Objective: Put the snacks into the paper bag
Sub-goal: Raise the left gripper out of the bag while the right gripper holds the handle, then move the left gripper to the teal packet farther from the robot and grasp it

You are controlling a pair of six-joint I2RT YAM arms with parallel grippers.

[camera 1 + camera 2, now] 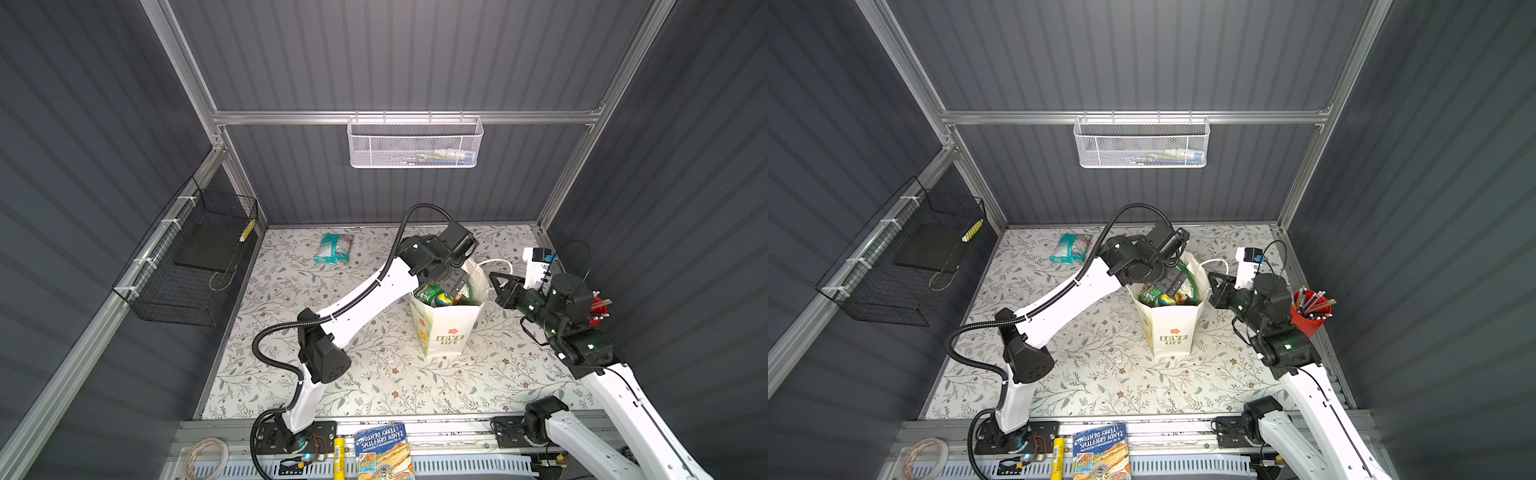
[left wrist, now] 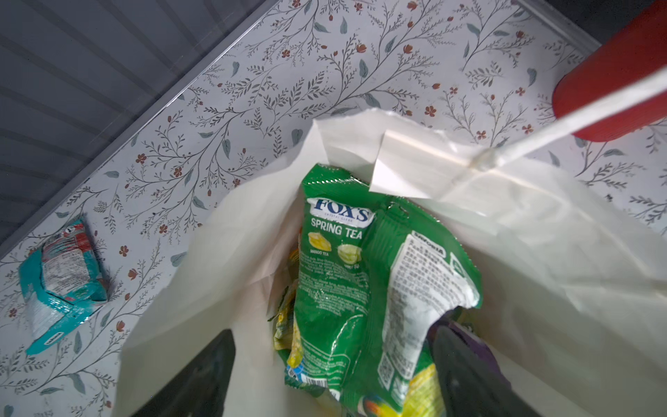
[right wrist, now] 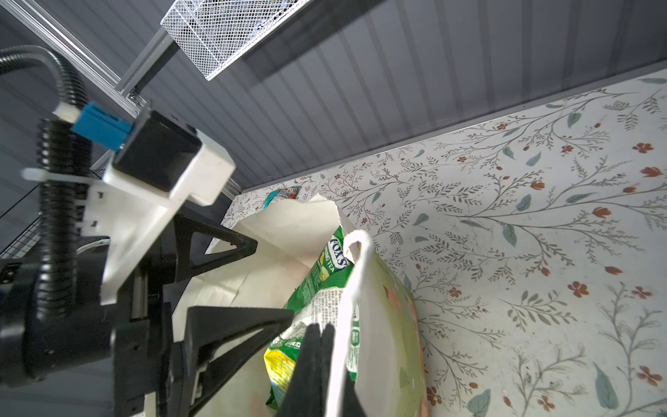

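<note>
Snacks (image 1: 438, 296) crowd the open mouth of the paper bag (image 1: 446, 332), which stands upright on the floral table (image 1: 374, 374). In the left wrist view a green FOX'S packet (image 2: 335, 274) stands on end inside the bag. A second green packet (image 2: 426, 281) overlaps it with its white label showing. One teal-white packet (image 1: 333, 248) lies flat on the table, outside the bag and well apart from it.

The left gripper (image 2: 332, 330) hangs in the bag's mouth just above the packets. Its jaws are spread wide and clamp nothing, and the green packets sit loose between its fingers (image 2: 213, 364).

The right gripper (image 3: 321, 326) sits just beside the bag's rim with its jaws pressed together. The bag's white cord handle (image 3: 355, 274) runs along the outer side of one finger, touching it, and the left wrist view shows the cord drawn straight. Whether the cord is caught between the jaws cannot be told.

A red cup (image 1: 1308, 322) of pens stands near the bag on the right arm's side. A blue-covered book (image 1: 1100, 451) lies well apart from the bag, by the arm bases.
</note>
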